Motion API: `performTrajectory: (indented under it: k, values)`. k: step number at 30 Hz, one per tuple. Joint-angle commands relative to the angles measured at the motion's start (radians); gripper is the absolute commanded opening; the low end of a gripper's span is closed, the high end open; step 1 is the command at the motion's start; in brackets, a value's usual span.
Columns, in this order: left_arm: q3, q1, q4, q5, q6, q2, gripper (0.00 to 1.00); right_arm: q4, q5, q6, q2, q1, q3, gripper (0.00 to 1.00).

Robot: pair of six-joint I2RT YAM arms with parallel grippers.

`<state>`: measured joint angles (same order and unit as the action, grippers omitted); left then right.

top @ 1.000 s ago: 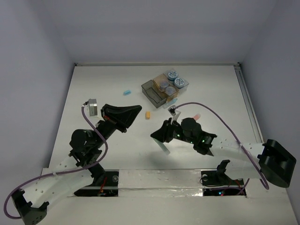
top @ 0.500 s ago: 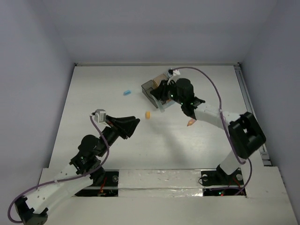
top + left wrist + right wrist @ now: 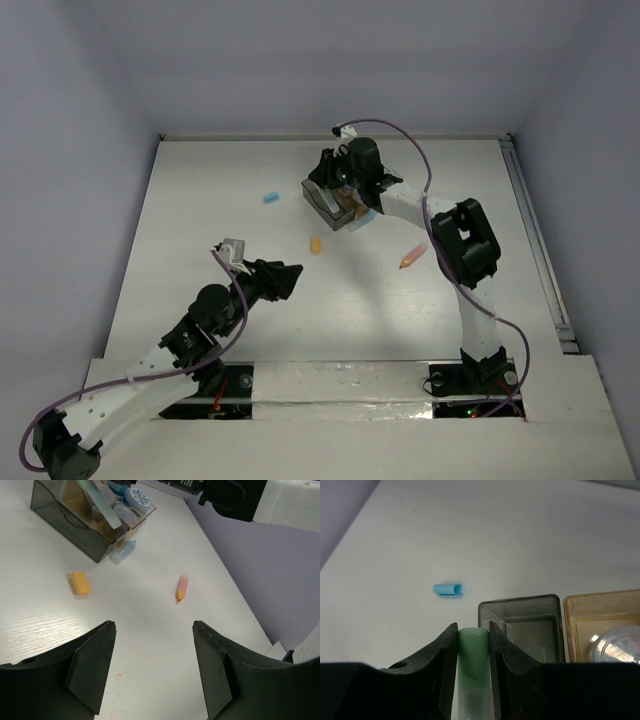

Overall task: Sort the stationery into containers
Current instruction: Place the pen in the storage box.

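My right gripper (image 3: pixel 472 630) is shut on a pale green stick (image 3: pixel 473 652) and hangs over the near edge of the dark grey box (image 3: pixel 520 611) of the containers (image 3: pixel 320 193). In the top view the right gripper (image 3: pixel 338 193) sits over that cluster. The tan box (image 3: pixel 580 611) beside it holds a patterned roll (image 3: pixel 620 645). My left gripper (image 3: pixel 153 625) stands open and holds nothing, high over bare table, seen from above at mid-left (image 3: pixel 289 278). Loose stationery lies about: an orange block (image 3: pixel 80 583), a pink-orange stick (image 3: pixel 181 588), a light blue stick (image 3: pixel 448 589).
A pale blue piece (image 3: pixel 123 554) lies against the front of the dark grey box. The right arm (image 3: pixel 440 215) arches across the table's right half to the containers. White walls enclose the table on three sides.
My right arm has swung from the table's middle out to the containers, carrying the green stick. My left gripper has moved slightly toward the near edge.
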<state>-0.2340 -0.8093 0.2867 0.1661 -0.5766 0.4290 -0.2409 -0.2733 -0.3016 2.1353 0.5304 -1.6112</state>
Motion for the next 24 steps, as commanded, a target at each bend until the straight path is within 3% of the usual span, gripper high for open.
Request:
performTrajectory:
  k: [1, 5, 7, 8, 9, 14, 15, 18, 21, 24]
  values:
    - [0.012, 0.004, 0.034, 0.024, 0.024, 0.005, 0.6, 0.02, 0.025, 0.03, 0.026, -0.004, -0.067, 0.0]
    - [0.018, 0.004, 0.043, 0.024, 0.032, 0.01, 0.6, 0.017, 0.046, 0.03, 0.054, -0.004, -0.076, 0.02]
    - [0.018, 0.004, 0.043, 0.018, 0.035, 0.013, 0.6, 0.017, 0.048, 0.03, 0.07, -0.004, -0.087, 0.08]
    - [0.016, 0.004, 0.045, 0.015, 0.035, 0.016, 0.6, 0.015, 0.057, 0.029, 0.074, -0.004, -0.084, 0.15]
    - [0.018, 0.004, 0.045, 0.013, 0.035, 0.014, 0.6, 0.014, 0.063, 0.029, 0.075, -0.004, -0.084, 0.15]
    - [0.027, 0.004, 0.045, 0.01, 0.026, 0.002, 0.6, 0.023, 0.104, 0.025, 0.051, -0.004, -0.078, 0.48]
    - [0.027, 0.004, 0.045, 0.009, 0.026, -0.001, 0.6, 0.025, 0.115, 0.022, 0.037, -0.004, -0.072, 0.6]
    - [0.033, 0.004, 0.048, 0.007, 0.023, -0.001, 0.6, 0.008, 0.166, 0.007, -0.038, -0.004, -0.007, 0.76]
    - [0.038, 0.004, 0.058, 0.003, 0.023, 0.005, 0.6, -0.017, 0.229, -0.024, -0.115, -0.004, 0.114, 0.8]
    - [0.038, 0.004, 0.068, 0.0, 0.027, 0.01, 0.6, -0.058, 0.357, -0.088, -0.244, -0.004, 0.297, 0.63]
